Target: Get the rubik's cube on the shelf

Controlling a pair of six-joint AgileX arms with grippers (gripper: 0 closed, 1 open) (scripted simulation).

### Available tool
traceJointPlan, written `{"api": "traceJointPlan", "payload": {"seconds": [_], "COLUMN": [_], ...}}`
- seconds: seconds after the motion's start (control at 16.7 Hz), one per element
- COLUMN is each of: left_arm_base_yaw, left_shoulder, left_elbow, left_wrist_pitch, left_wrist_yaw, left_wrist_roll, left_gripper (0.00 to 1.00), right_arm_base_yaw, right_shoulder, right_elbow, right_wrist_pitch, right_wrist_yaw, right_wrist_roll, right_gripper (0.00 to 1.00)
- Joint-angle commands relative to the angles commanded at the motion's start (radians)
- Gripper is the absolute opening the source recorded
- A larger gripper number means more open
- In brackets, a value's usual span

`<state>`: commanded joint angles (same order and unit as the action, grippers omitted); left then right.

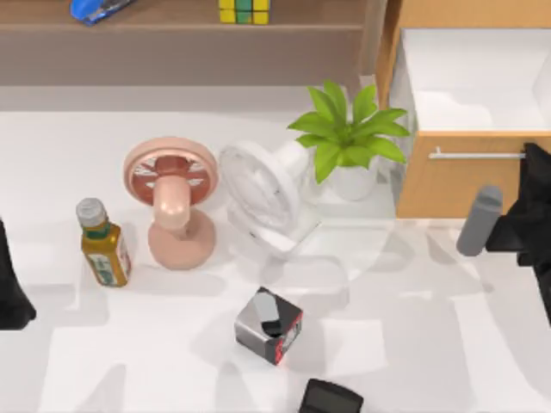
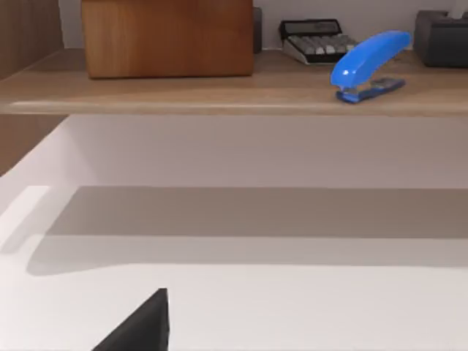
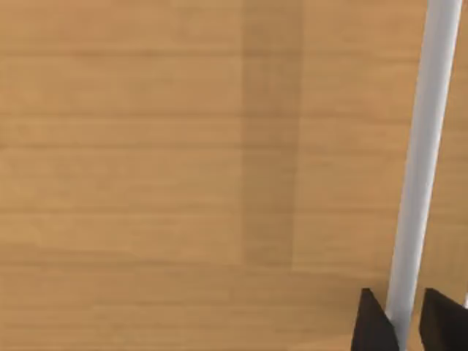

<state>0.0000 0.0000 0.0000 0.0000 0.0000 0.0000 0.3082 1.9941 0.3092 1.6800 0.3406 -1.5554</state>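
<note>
Shelf (image 1: 172,34) holds rubik's cube (image 1: 244,10) and blue stapler (image 1: 99,9).

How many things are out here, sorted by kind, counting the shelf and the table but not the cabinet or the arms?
Fans: 2, pink and white
Cubes: 1, on the shelf
Staplers: 1
Bottles: 1
Plants: 1
Boxes: 1
Dark objects at the table's near edge: 1
Calculators: 1
Shelf: 1
Table: 1
Total: at least 11

Nothing readable here tbh. The bottle (image 1: 104,245) has a label but its print is just a blur, and the grey-black-red box (image 1: 269,325) shows no legible lettering.
</note>
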Motion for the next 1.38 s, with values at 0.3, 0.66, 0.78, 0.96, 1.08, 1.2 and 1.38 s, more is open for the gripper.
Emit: {"api": "traceJointPlan", "payload": {"seconds": [0.3,0.66,0.78,0.96,1.08,1.2,1.38], "left_arm_base_yaw": [0.0,0.0,0.0,0.0,0.0,0.0,0.0], "left_shoulder": [0.0,0.0,0.0,0.0,0.0,0.0,0.0], "left_elbow": [0.0,0.0,0.0,0.0,0.0,0.0,0.0], "left_wrist_pitch": [0.0,0.0,0.0,0.0,0.0,0.0,0.0], "left_wrist_yaw": [0.0,0.0,0.0,0.0,0.0,0.0,0.0], "left_wrist_roll": [0.0,0.0,0.0,0.0,0.0,0.0,0.0], "left_gripper": [1.0,1.0,1.0,1.0,1.0,1.0,1.0], "right_arm_base_yaw": [0.0,-0.002,-0.013,-0.03,-0.042,-0.052,-0.068], "right_shoulder": [0.0,0.008,0.02,0.037,0.048,0.06,0.078], "right_elbow": [0.0,0.013,0.054,0.11,0.147,0.185,0.245], "right_wrist_pitch": [0.0,-0.015,-0.041,-0.079,-0.104,-0.129,-0.171], "right_wrist_yaw": [0.0,-0.005,-0.016,-0.031,-0.039,-0.05,-0.067], "right_wrist_roll": [0.0,0.003,0.003,0.002,0.002,0.002,0.002], "right_gripper": [0.0,0.0,0.0,0.0,0.0,0.0,0.0]}}
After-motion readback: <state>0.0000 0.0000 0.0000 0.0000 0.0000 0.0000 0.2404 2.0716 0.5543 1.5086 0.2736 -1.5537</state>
